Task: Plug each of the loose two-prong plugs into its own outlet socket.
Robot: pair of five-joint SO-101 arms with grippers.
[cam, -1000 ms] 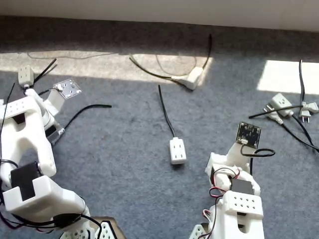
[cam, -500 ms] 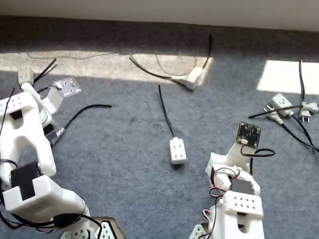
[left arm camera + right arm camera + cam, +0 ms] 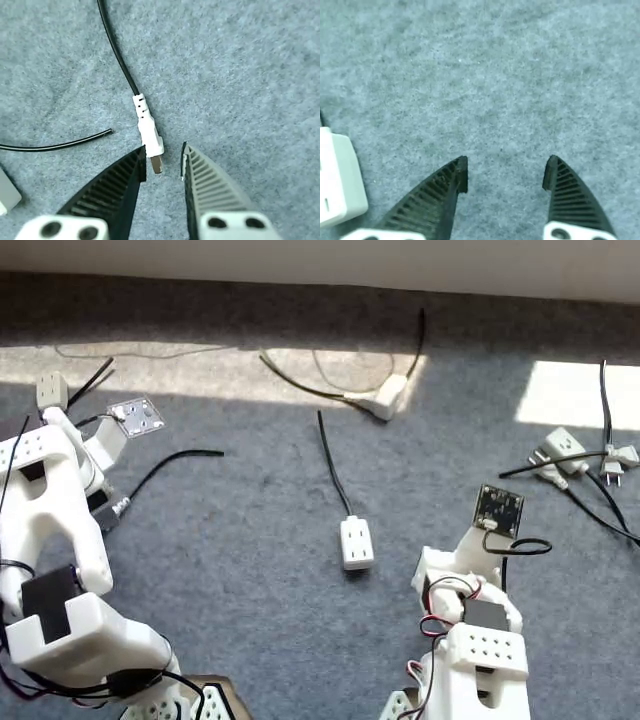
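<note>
The white two-prong plug lies flat on the grey carpet, its prongs between the parted tips of the left gripper. The right gripper, likewise spread apart, hangs over carpet beside a white outlet socket.

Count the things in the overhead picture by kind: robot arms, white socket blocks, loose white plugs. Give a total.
Robot arms: 2, left arm, right arm.
White socket blocks: 4, centre block, back block, far-left block, right-side block.
Loose white plugs: 3, plug beside the left arm, upper right-side plug, lower right-side plug.
Total: 9.
</note>
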